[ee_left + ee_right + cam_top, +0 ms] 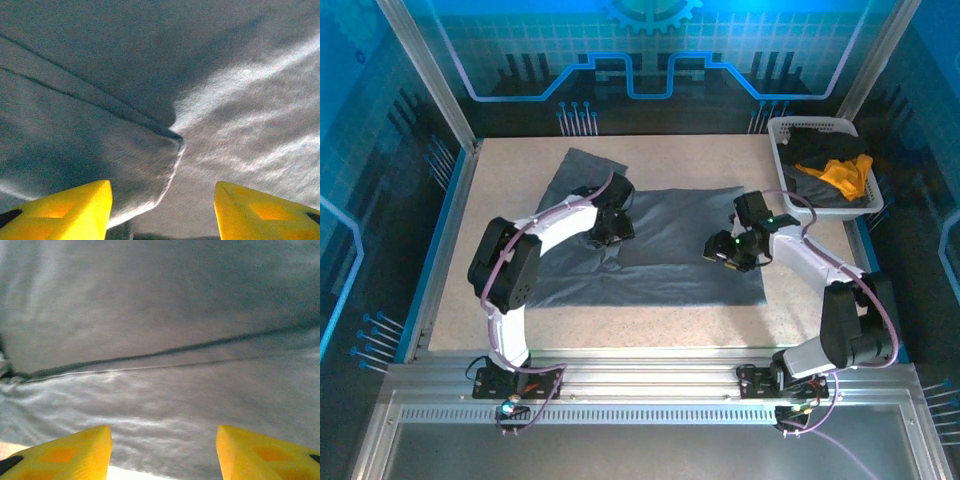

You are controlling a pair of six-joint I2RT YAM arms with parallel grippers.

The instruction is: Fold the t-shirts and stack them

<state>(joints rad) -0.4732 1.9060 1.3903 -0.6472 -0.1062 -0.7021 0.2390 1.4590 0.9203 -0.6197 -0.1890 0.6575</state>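
A slate grey t-shirt [670, 250], plain and unpatterned, fills the middle of the frame on a speckled beige counter [510, 180]. At upper right, a white lattice basket [810, 122] shows a black t-shirt [810, 150] and an orange-yellow t-shirt [847, 172]. The left end effector [162, 200] and right end effector [164, 440] are bright yellow.

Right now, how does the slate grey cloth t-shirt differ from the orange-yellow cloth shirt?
The slate grey cloth t-shirt lies spread out on the table; the orange-yellow cloth shirt sits bunched in the white lattice basket. The grey one shows broadly; the orange-yellow one only a small patch. Both are soft cloth.
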